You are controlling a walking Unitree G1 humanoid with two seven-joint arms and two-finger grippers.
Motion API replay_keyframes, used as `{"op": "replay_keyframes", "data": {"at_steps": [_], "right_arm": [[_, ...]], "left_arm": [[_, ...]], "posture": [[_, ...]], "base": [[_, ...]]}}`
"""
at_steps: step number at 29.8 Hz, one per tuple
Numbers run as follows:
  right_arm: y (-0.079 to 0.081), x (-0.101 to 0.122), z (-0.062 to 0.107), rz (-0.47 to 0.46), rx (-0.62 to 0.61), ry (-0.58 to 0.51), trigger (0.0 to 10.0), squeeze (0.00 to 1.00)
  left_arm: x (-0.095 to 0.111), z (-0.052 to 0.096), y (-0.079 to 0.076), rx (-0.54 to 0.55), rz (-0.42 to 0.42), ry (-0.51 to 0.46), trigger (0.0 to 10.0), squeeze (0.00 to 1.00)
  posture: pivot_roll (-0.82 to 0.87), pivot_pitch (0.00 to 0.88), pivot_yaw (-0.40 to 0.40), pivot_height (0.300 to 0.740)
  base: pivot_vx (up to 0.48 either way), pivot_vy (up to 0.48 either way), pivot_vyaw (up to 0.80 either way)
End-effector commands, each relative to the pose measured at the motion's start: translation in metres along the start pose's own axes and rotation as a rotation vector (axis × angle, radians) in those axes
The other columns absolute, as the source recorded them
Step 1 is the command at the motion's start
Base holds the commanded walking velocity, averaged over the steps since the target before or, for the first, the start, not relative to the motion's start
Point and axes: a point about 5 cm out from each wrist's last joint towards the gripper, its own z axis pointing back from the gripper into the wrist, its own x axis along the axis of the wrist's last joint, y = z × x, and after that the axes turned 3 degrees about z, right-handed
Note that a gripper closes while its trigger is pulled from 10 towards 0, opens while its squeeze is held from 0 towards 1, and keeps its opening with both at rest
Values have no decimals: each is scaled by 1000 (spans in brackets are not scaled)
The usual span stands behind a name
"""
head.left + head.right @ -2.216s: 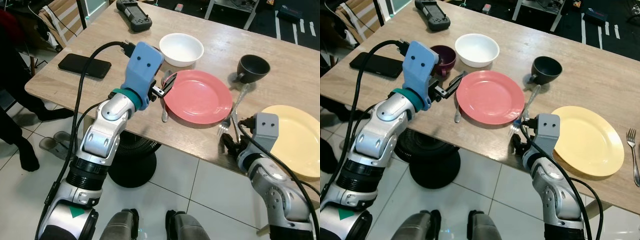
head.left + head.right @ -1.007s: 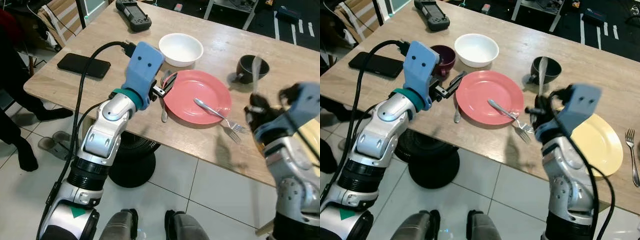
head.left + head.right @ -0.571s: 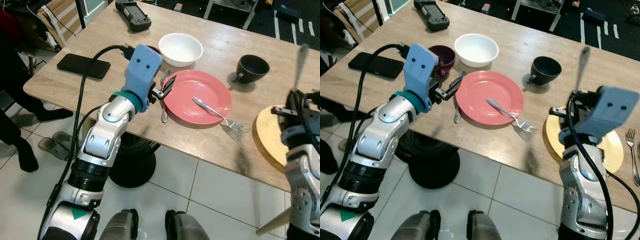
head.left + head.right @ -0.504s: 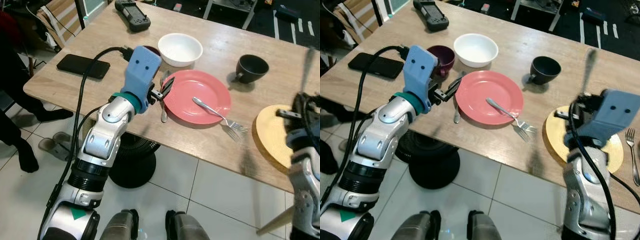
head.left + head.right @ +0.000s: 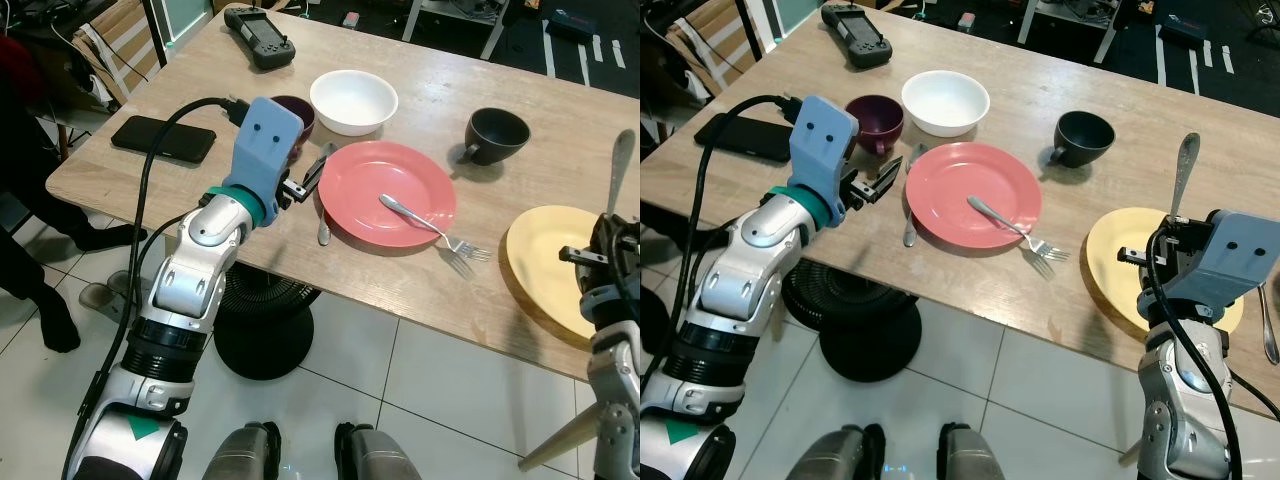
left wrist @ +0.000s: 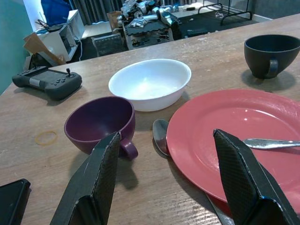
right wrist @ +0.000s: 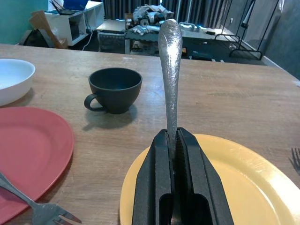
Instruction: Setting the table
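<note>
While my right hand (image 7: pixel 172 154) pinches the spoon (image 5: pixel 1181 172) by its bowl end, handle standing upright over the yellow plate (image 5: pixel 1110 262), my left hand (image 5: pixel 878 183) hangs wide open just beside the red plate (image 5: pixel 970 185), above a second spoon (image 5: pixel 910 228) on the tabletop (image 5: pixel 1040 110). A fork (image 5: pixel 1018 232) lies across the red plate's rim. The held spoon looks light, stiff and slick — I judge a grip lower on the neck would steady it before setting it down.

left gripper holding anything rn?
No, the left gripper has its fingers spread wide with nothing between them, hovering beside the purple cup and the red plate.
</note>
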Motion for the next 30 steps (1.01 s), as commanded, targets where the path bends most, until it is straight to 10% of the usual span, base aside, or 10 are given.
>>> {"op": "replay_keyframes", "data": {"at_steps": [1, 30], "right_arm": [[-2, -3, 0, -20, -13, 0, 10000, 0], [3, -8, 1, -73, -21, -8, 10000, 0]], "left_arm": [[-3, -1, -3, 0, -6, 6, 10000, 0], [2, -9, -8, 19, 25, -26, 10000, 0]], "posture": [[-27, 46, 17, 740], [-31, 47, 27, 740]], "base": [[0, 0, 0], [0, 0, 0]]}}
